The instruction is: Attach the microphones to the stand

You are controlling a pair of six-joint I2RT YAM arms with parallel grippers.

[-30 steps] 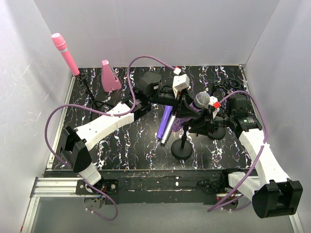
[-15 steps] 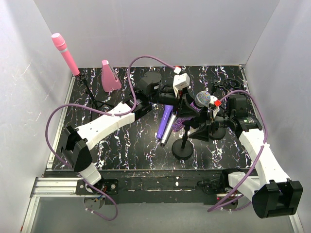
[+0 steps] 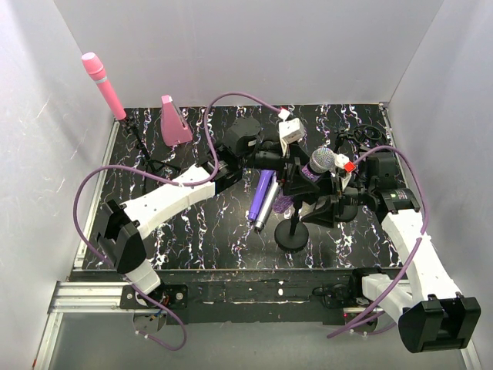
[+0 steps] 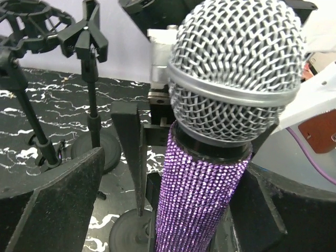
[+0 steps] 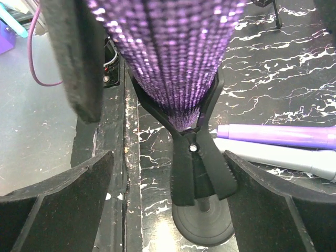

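Note:
The glittery purple microphone (image 3: 313,169) with its silver mesh head (image 4: 236,68) stands tilted in the spring clip (image 5: 197,168) of the middle stand (image 3: 291,237). My left gripper (image 4: 163,210) is open around its sparkling body, with a clear gap at the left finger (image 4: 58,199). My right gripper (image 5: 168,205) is open on either side of the clip's handles and touches neither. The plain purple microphone (image 5: 278,135) and the silver-grey microphone (image 5: 278,157) lie side by side on the table. The pink microphone (image 3: 104,85) sits on a stand at the far left.
A pink wedge block (image 3: 173,122) stands at the back left. A shock-mount stand (image 4: 31,21) and a clip stand (image 4: 89,42) stand beyond the microphone. More stand bases (image 3: 348,210) crowd the right side. White walls close in the black marbled table (image 3: 192,231).
Both grippers have opened: the right let go of the clip, the left let go of the glittery microphone. The left gripper has shifted slightly right. The microphone stays in the clip.

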